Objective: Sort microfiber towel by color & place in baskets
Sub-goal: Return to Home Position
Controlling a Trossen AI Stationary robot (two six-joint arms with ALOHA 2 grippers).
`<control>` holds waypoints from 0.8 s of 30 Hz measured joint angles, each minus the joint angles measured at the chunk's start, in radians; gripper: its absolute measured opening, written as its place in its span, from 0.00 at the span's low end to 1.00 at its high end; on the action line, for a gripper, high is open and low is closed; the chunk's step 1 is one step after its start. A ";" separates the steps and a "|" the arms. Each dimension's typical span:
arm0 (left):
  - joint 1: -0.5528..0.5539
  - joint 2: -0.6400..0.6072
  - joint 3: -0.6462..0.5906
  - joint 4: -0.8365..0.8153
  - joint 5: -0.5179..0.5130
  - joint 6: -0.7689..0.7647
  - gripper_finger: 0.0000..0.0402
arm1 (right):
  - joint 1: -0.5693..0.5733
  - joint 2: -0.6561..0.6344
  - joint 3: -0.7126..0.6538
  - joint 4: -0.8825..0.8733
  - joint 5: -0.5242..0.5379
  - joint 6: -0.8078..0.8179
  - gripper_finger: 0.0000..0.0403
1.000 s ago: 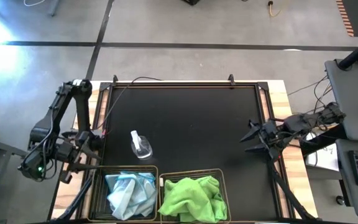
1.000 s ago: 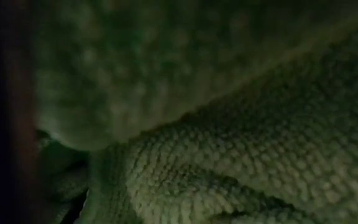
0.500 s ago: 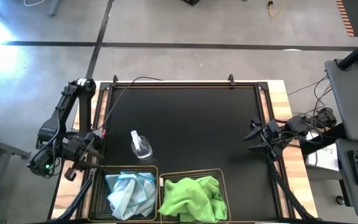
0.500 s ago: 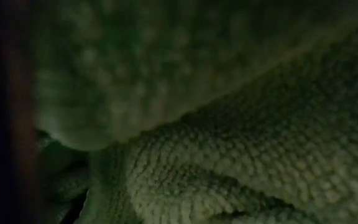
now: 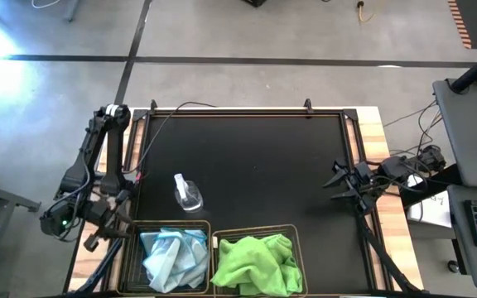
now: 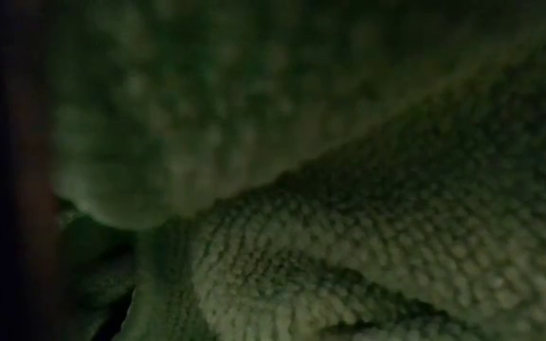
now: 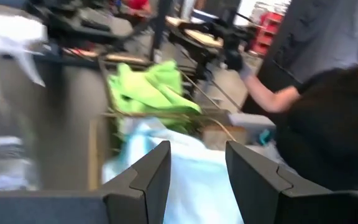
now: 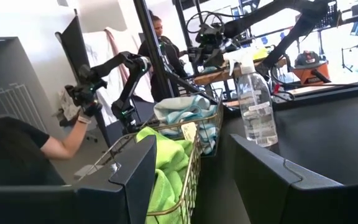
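Observation:
Two brass-coloured wire baskets stand side by side at the table's near edge. The left basket [image 5: 136, 258] holds pale blue microfiber towels [image 5: 172, 257]; the right basket [image 5: 296, 248] holds lime green ones [image 5: 255, 263]. My left gripper [image 5: 113, 222] hovers open at the table's left edge, just beside the blue basket, facing the blue towels [image 7: 185, 180] with the green towels [image 7: 148, 84] beyond. My right gripper [image 5: 331, 182] hangs open near the right edge, pointing left across the bare mat. Green towel [image 6: 349, 246] fills the low view.
A small clear spray bottle [image 5: 187, 192] stands upright on the black mat just beyond the blue basket, also in the right wrist view as the bottle [image 8: 253, 106]. A person [image 7: 316, 124] in black stands beyond the table's near side. The mat's middle and far part hold nothing else.
My left gripper has sunk and drifted toward the table's near edge, closer to the blue basket, turning a little. My right arm has folded back toward the right edge and sunk. Both grippers stay open. The towels, baskets and bottle have not moved.

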State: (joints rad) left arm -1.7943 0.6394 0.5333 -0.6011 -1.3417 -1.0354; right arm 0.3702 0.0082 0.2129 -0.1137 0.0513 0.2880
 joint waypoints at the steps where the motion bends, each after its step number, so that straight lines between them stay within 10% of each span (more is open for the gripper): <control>1: 0.000 0.002 -0.014 0.057 0.020 0.036 0.35 | 0.000 0.000 0.000 0.000 0.000 0.000 0.48; 8: 0.000 0.006 -0.146 0.649 0.260 0.571 0.35 | 0.000 0.000 0.003 -0.001 0.000 -0.012 0.48; 13: 0.000 0.021 -0.249 1.079 0.612 1.074 0.35 | 0.000 0.000 0.002 -0.004 0.000 -0.014 0.48; 24: 0.001 0.020 -0.271 1.195 0.599 0.888 0.35 | 0.000 0.000 0.002 -0.008 0.000 -0.038 0.48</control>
State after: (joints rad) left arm -1.7931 0.6592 0.2626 0.5941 -0.7424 -0.1477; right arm 0.3702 0.0078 0.2153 -0.1220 0.0513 0.2501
